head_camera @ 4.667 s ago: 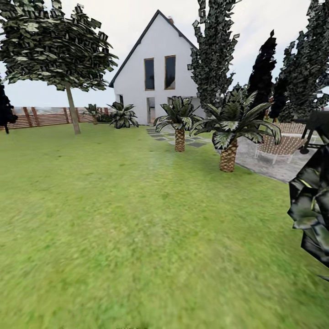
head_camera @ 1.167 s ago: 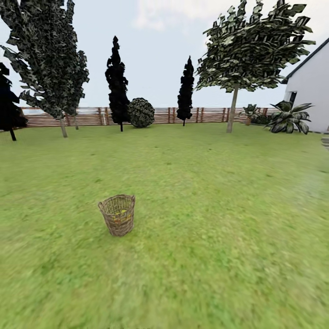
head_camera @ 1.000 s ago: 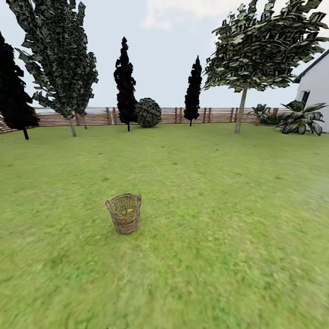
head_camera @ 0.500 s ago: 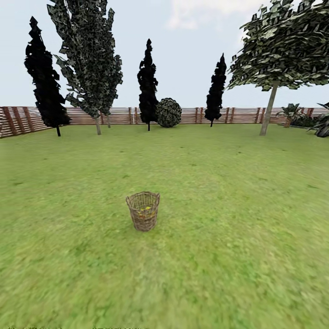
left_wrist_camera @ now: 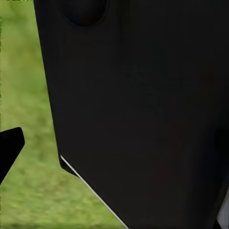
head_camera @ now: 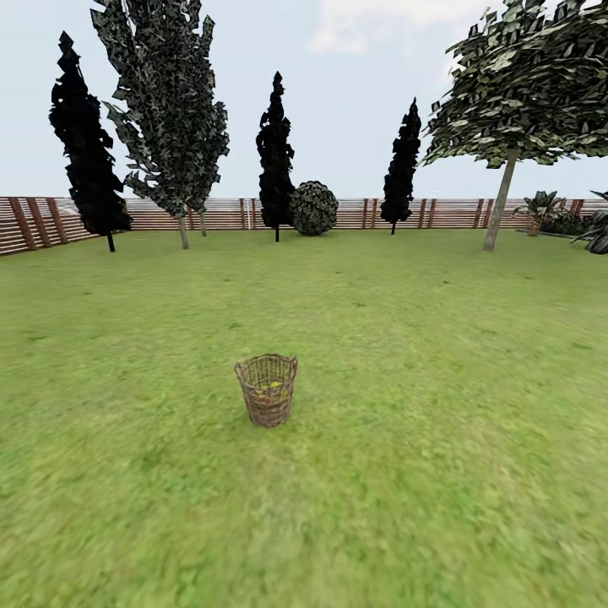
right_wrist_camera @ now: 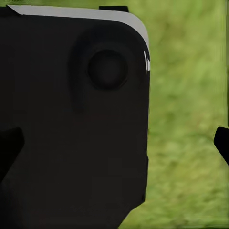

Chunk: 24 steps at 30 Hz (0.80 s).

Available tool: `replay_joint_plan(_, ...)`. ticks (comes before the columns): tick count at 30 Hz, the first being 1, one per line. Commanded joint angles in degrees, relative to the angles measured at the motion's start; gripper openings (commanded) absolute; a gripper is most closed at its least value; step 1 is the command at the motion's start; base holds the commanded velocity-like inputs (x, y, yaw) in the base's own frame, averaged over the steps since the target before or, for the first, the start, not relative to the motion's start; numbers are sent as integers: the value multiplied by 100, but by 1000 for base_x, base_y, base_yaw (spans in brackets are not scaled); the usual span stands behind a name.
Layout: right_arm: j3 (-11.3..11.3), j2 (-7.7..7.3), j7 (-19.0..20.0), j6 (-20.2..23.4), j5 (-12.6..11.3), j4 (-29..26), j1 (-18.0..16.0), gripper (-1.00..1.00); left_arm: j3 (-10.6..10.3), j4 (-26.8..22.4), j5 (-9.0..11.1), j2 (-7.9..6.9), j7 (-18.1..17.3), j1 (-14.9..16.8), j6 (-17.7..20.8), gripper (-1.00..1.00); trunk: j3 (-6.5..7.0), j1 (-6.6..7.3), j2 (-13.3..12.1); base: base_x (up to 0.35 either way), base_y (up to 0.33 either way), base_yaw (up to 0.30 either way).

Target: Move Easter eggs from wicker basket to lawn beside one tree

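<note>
Lawn (head_camera: 405, 473): mottled green grass, flat, spreading from the near foreground to the fence; seen also as blurred green behind the dark robot bodywork in both wrist views.
Fence (head_camera: 228, 214): brown horizontal slats, closing the far edge of the grass and turning forward at the far left.
Tree (head_camera: 500, 203): pale straight trunk, slightly leaning, broad leafy canopy, far right by the fence, well apart from the basket.
Second leafy tree (head_camera: 169, 127): tall, narrow, grey-green foliage, thin trunk, far left of centre, near the fence.
Dark conical trees: near-black, one at far left (head_camera: 84, 152), one behind centre (head_camera: 274, 152), one right of centre (head_camera: 401, 169), all standing along the fence.
Round bush (head_camera: 313, 208): low, dark, just beside the centre conical tree, against the fence.
Wicker basket (head_camera: 266, 389): brown, round, tapering downward, upright on the grass, a little left of centre, in the open and well apart from every tree.
Easter eggs (head_camera: 270, 389): yellow patches glimpsed through the weave, inside the basket; count and pattern too small to tell.
Left pincer: one dark fingertip (left_wrist_camera: 9, 148) over the grass at the edge of the left wrist view; apart or together, cannot tell.
Right pincer (right_wrist_camera: 117, 145): two dark fingertips at opposite edges of the right wrist view, standing wide apart, nothing between them but bodywork and grass.
</note>
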<state>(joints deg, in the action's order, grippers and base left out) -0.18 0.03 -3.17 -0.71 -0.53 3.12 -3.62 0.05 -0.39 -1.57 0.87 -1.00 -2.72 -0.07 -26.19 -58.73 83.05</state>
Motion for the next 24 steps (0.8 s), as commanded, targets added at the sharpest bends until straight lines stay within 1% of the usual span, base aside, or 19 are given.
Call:
replay_joint_plan(1,-13,-4,-17,-4,-22,13,-7,100,3,-13,-14,-3,-2,-1,-4,100,-4,0,2,0,0,0)
replay_joint_plan(6,-15,-14,-12,10,-115,13,-7,100,9,-48,-7,-52,20,-1,-10,100,-4,0,2,0,0,0)
replay_joint_plan(8,-10,-18,-16,0,-117,15,-7,100,11,-49,-2,-57,23,-1,-11,100,-4,0,2,0,0,0)
replay_joint_plan(10,23,9,-14,0,-85,20,-7,100,18,-49,13,-49,24,-1,-7,100,-4,0,2,0,0,0)
replay_joint_plan(14,3,24,-16,7,-100,19,-7,100,25,-17,18,4,-6,-1,15,100,-4,0,2,0,0,0)
replay_joint_plan(17,6,16,-24,15,-106,18,-7,100,26,-1,18,93,-2,-1,29,100,-4,0,2,0,0,0)
replay_joint_plan(18,20,17,-15,17,-89,19,-7,100,40,-7,60,115,-2,-1,40,100,-4,0,2,0,0,0)
replay_joint_plan(19,27,19,-6,19,-79,19,-7,100,64,-12,144,126,1,-1,44,100,-4,0,2,0,0,0)
replay_joint_plan(20,33,21,-1,22,-69,18,-7,100,95,-24,277,137,9,-1,45,100,-4,0,2,0,0,0)
replay_joint_plan(21,34,20,3,26,-63,16,-7,100,121,-43,453,151,18,-1,47,100,-4,0,2,0,0,0)
replay_joint_plan(22,20,-3,8,42,-56,-27,-7,100,146,-271,876,157,77,-1,73,100,-4,0,2,0,0,0)
replay_joint_plan(24,12,-36,-4,131,-54,-224,-7,100,160,-698,1226,134,249,-1,251,100,-4,0,2,0,0,0)
